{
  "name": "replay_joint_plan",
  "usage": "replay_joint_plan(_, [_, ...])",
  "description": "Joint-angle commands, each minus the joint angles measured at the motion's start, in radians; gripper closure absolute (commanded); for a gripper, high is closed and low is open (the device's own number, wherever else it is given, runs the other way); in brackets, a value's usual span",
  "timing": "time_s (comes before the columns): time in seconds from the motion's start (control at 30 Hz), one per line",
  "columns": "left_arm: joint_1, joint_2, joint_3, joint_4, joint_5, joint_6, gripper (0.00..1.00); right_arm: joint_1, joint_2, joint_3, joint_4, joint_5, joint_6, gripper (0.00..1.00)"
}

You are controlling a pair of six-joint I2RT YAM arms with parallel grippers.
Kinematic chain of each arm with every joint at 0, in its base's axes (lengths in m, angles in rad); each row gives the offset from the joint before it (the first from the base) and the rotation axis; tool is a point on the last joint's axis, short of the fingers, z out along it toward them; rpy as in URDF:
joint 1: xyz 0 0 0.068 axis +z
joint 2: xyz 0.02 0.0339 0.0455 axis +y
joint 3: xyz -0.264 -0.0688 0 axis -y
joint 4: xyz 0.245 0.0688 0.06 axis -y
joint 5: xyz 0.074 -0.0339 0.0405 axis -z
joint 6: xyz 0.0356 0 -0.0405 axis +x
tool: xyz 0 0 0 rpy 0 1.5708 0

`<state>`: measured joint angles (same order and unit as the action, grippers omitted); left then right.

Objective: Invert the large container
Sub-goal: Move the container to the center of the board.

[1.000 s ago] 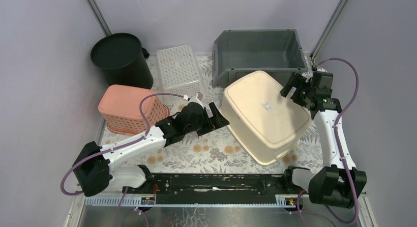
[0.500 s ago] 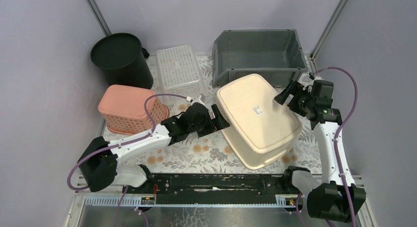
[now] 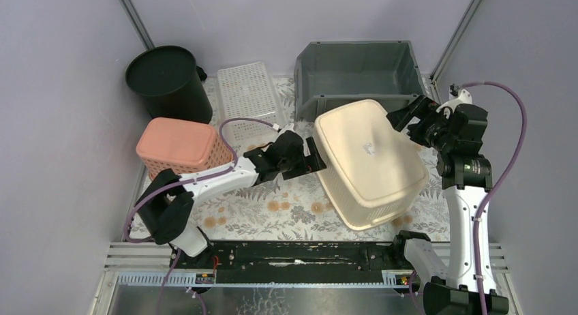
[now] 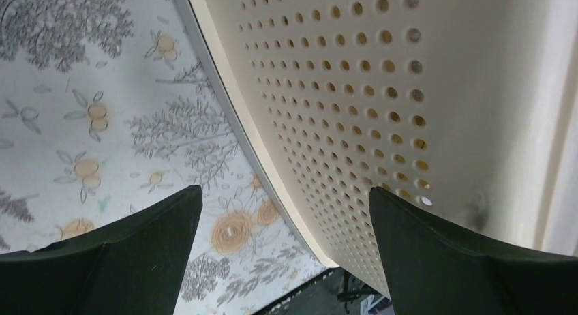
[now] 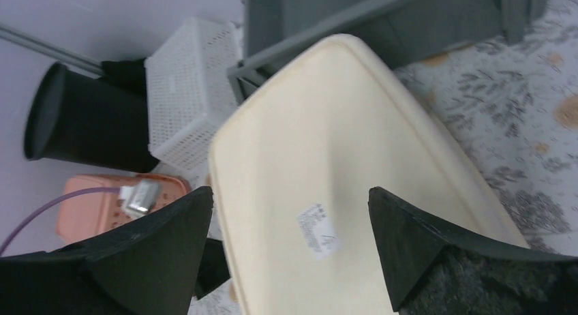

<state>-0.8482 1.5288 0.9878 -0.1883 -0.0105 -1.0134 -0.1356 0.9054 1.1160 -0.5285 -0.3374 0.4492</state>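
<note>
Here's the large cream perforated plastic container, sitting right of centre on the flower-patterned table cover, flat base facing up with a small white label showing on it, and the whole tub turned at an angle. The left gripper is right at its left wall, jaws spread wide. From the left wrist, the dotted side wall fills the space past the fingers, with nothing pinched. The right gripper hovers over the far right corner of the base, jaws also wide apart and gripping nothing. Just behind the container stands a grey plastic bin. Further left are a white lattice basket, a black round bucket and a salmon-pink basket lying base up.
</note>
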Motion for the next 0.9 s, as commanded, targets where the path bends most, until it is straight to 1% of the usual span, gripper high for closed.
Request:
replay_joint_plan(0.0, [0.006, 0.087, 0.085, 0.036, 0.009, 0.041, 0.00, 0.007, 0.021, 0.079, 0.076, -0.131, 0.066, 0.09])
replay_joint_plan(0.27, [-0.034, 0.278, 0.271, 0.019, 0.021, 0.071, 0.01, 0.007, 0.015, 0.124, 0.059, -0.175, 0.074, 0.09])
replay_joint_plan(0.47, [-0.069, 0.420, 0.436, -0.024, 0.023, 0.089, 0.01, 0.007, 0.004, 0.101, 0.078, -0.203, 0.101, 0.09])
replay_joint_plan(0.87, [-0.077, 0.646, 0.743, -0.134, 0.017, 0.139, 0.02, 0.008, 0.012, 0.062, 0.102, -0.223, 0.105, 0.10])
